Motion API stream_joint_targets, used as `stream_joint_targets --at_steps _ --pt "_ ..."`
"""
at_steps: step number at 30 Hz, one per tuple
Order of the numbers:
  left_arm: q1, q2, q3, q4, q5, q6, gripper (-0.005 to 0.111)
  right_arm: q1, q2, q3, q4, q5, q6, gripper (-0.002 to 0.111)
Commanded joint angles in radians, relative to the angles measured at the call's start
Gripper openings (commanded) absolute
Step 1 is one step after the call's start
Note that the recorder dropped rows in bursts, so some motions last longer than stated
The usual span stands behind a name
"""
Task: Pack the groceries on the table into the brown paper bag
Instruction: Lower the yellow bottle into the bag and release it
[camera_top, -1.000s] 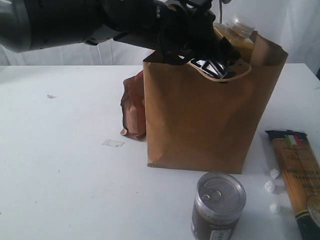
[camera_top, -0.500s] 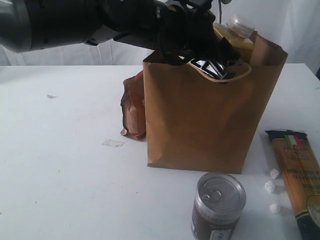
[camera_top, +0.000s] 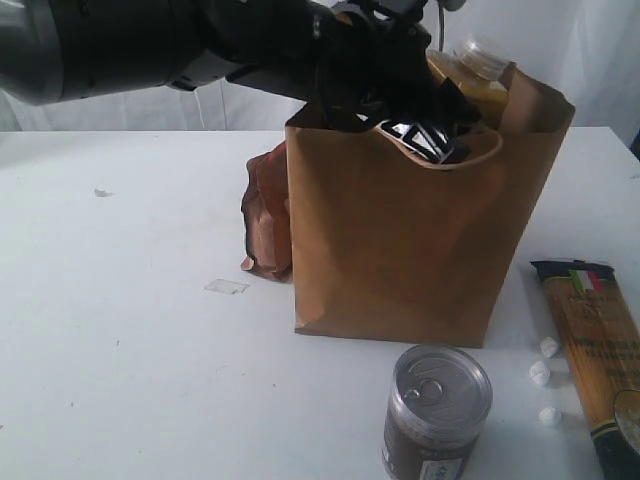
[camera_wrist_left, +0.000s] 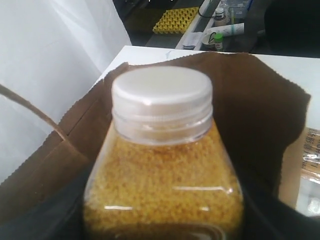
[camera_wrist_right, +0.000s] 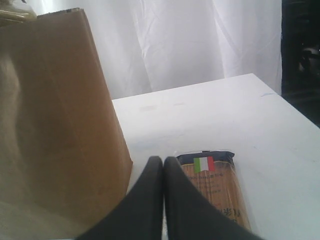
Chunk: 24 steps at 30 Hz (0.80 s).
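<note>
The brown paper bag (camera_top: 410, 240) stands upright mid-table. My left gripper (camera_top: 428, 112) hangs over its mouth, shut on the yellow-grain bottle (camera_wrist_left: 162, 175), whose white cap (camera_top: 480, 55) sticks above the far rim. In the left wrist view the bag's inside (camera_wrist_left: 260, 115) surrounds the bottle. A pull-tab can (camera_top: 436, 410) stands in front of the bag. The spaghetti packet (camera_top: 597, 350) lies to its right, and the brown pouch (camera_top: 266, 225) leans behind its left side. My right gripper (camera_wrist_right: 163, 162) is shut and empty, raised above the table in front of bag (camera_wrist_right: 55, 125) and spaghetti packet (camera_wrist_right: 215, 190). Jar and carton are not in view.
Three small white lumps (camera_top: 540, 373) lie between the bag and the spaghetti packet. A scrap of clear tape (camera_top: 226, 286) sits on the white table (camera_top: 120, 330) at left. A white curtain hangs behind the table.
The bottle and the left gripper have hardly moved in the bag's mouth. Nothing else has moved.
</note>
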Motion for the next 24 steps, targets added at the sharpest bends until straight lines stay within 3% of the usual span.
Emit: stream_joint_targets --at_steps 1,6,11,15,24 --pt "0.019 -0.014 -0.019 0.029 -0.016 0.005 0.056 0.003 -0.002 -0.002 0.001 -0.002 0.0 0.0" --pt "0.047 -0.006 -0.019 0.025 -0.009 -0.005 0.057 0.003 -0.002 -0.002 0.001 -0.002 0.0 0.0" --pt "0.047 0.01 -0.019 0.02 0.0 -0.005 0.085 0.003 -0.002 -0.002 0.001 -0.002 0.0 0.0" --pt "0.047 0.015 -0.019 0.02 0.008 -0.005 0.099 0.003 -0.002 -0.002 0.001 -0.002 0.0 0.0" --pt "0.047 0.015 -0.019 0.02 0.061 -0.005 0.101 0.003 -0.002 -0.002 0.001 -0.002 0.0 0.0"
